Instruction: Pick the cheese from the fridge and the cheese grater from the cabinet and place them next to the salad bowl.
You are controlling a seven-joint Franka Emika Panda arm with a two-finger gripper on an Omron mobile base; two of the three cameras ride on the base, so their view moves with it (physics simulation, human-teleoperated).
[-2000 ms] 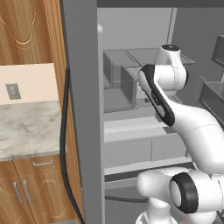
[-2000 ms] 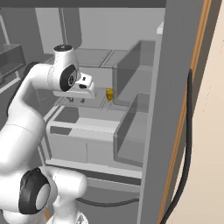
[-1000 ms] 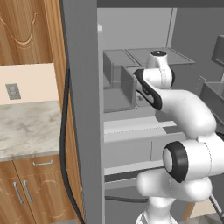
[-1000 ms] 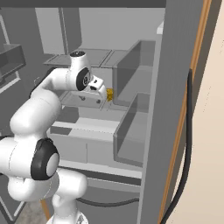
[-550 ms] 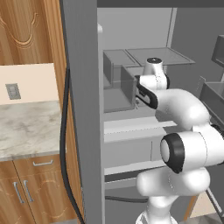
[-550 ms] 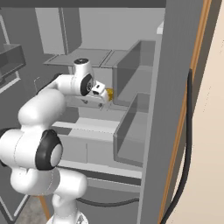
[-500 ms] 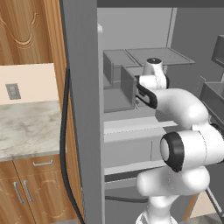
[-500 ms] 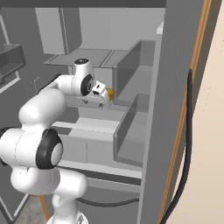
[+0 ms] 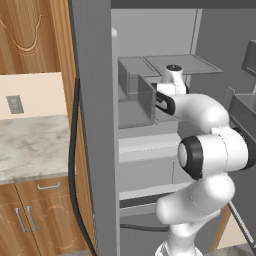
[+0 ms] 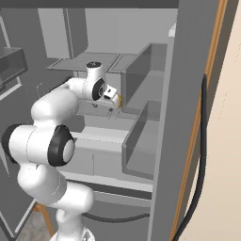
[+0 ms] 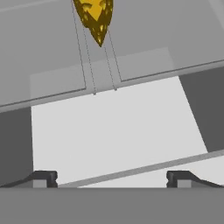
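Now cheese (image 11: 95, 17) tip points toward gripper (image 11: 111, 178).

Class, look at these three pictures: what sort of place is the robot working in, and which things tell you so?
Most likely a kitchen: an open fridge with pale shelves, a marble-look counter over wooden cupboards, and a yellow cheese wedge ahead of the gripper.

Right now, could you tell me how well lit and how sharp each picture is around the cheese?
Hand view: even flat light, no glare; the cheese is crisp but cut off by the top edge. Right base view: the cheese is a tiny yellow sliver beside the gripper, soft-edged. Left base view: the fridge interior is dim grey, with faint shading.
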